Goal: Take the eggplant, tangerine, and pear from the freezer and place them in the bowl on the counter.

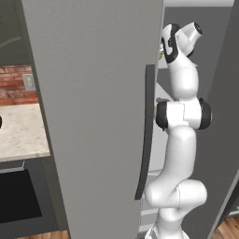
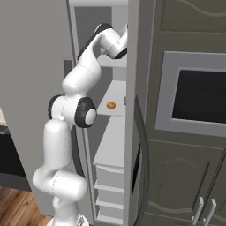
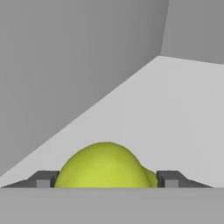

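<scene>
Left of the freezer, in the left base view, lies the beige counter beneath a brick wall. The bowl cannot be made out there. The freezer's closed door with its dark handle hides most of the interior. The arm reaches past the door edge, up into the open compartment.

From the right base view, the interior shelves are visible. The tangerine rests on a middle shelf, below the level where the arm's wrist enters. A wall oven stands right of the freezer.

In the hand view, the pear sits on a pale upper shelf, directly between the two finger tips of the gripper. No gap shows on either side of the fruit. The jaws stand partly apart, and whether they grip the pear cannot be told. The eggplant is not identified.

Risk, as a judgement: the pear is rounded and tapers, so a closure placed off its widest part could squeeze it forward and send it rolling toward the shelf's back wall. Withdrawal also calls for care. The wrist works close to the door edge, and a wide swing could knock the fruit loose against it.

The base views give the arm's posture and the tangerine's shelf. The hand view gives the pear's alignment with the fingers.
</scene>
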